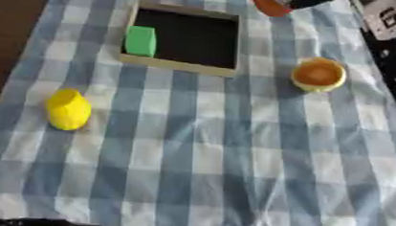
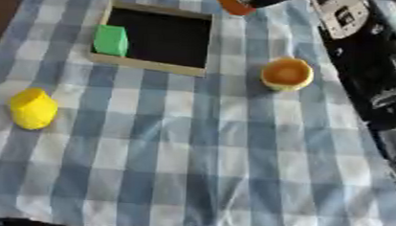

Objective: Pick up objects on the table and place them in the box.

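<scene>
A shallow wooden box (image 1: 178, 65) with a black floor lies at the far middle of the checked cloth. A green block (image 1: 141, 40) stands inside it against the left wall. My right hand (image 1: 311, 0) shows at the top edge, just beyond the box's far right corner, its black fingers curled on an orange rounded object (image 1: 269, 7), partly cut off by the view's edge. A yellow rounded object (image 1: 68, 109) lies on the cloth at the left. An orange and yellow cup-like object (image 1: 319, 74) stands to the right of the box. No left hand shows.
My right arm (image 2: 371, 69), black with silver parts, runs down the right side of the table. The blue and white checked cloth (image 1: 215, 173) covers the table; dark brown floor (image 1: 8, 25) shows past its left edge.
</scene>
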`<state>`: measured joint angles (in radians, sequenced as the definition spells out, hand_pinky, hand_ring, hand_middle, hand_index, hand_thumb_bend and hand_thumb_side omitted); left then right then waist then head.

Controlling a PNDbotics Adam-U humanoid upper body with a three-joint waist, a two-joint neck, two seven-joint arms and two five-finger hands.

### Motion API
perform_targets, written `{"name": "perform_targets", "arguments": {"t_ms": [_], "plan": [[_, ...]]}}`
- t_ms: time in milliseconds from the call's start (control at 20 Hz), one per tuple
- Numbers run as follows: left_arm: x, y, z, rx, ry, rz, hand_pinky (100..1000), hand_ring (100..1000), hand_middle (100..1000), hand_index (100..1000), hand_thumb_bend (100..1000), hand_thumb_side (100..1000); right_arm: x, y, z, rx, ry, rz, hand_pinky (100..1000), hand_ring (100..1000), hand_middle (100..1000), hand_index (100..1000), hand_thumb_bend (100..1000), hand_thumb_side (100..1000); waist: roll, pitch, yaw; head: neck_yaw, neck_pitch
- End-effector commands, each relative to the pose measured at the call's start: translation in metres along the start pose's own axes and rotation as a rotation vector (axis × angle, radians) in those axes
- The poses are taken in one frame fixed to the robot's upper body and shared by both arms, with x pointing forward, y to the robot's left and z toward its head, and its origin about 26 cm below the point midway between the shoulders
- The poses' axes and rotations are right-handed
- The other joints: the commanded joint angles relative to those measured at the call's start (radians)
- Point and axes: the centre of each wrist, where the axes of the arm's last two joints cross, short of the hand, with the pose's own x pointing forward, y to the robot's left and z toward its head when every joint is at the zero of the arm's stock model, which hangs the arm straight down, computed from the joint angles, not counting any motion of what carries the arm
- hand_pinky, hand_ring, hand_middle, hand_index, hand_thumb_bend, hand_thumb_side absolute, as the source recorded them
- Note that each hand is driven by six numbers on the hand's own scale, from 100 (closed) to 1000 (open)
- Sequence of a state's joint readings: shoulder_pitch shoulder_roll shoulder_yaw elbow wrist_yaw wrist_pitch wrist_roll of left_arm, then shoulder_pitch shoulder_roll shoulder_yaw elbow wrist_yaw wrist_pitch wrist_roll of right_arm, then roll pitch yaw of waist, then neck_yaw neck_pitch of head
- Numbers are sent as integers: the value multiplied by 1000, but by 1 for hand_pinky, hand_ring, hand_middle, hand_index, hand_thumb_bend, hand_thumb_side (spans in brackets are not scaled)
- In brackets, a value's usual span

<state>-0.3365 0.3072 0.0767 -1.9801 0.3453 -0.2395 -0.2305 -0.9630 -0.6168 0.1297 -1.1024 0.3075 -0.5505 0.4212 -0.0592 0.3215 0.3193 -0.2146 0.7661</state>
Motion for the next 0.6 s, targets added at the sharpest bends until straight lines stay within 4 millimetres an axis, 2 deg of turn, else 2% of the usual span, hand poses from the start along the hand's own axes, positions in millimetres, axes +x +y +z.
{"name": "perform_targets", "arguments": {"t_ms": [50, 600], "plan": [[8, 1, -8, -14, -34, -8, 749, 845, 684, 827, 100, 593, 1, -10, -6, -12, -4, 30, 925, 1000, 173, 677, 100, 252, -9, -18, 8, -11, 4], [8, -2, -13, -23, -53, 8, 748, 846, 684, 826, 100, 595, -6, 31, -26, 45, 51, 23, 931, 1000, 192, 689, 100, 220, -26, 8, 46, -45, -1]]}}
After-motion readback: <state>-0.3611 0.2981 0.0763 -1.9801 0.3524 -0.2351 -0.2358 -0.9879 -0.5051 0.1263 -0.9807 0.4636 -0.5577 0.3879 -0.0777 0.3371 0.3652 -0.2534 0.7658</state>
